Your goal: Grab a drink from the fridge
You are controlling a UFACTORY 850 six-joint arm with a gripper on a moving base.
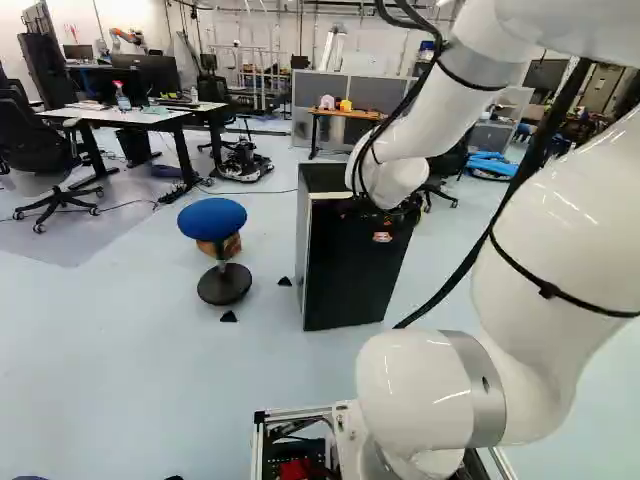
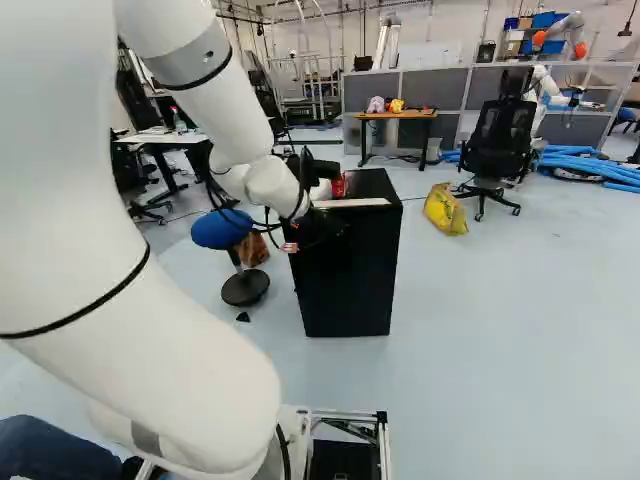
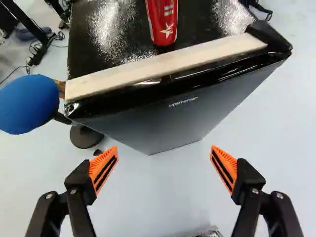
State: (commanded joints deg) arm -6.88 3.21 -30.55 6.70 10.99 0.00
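The gripper (image 2: 314, 229) is hanging with its two fingers spread wide near the black fridge (image 3: 153, 118); what looks like a red drink can (image 3: 162, 24) is standing on top, beyond the pale strip (image 3: 168, 64).

The white arm (image 1: 560, 220) rose from its lowest joint (image 1: 435, 464), bent at the middle and reached forward. Beyond the wrist (image 2: 275, 188), the black end effector (image 2: 320, 228) sat at its far end. Both fingers stood spread, their orange pads (image 3: 103, 168) well apart.
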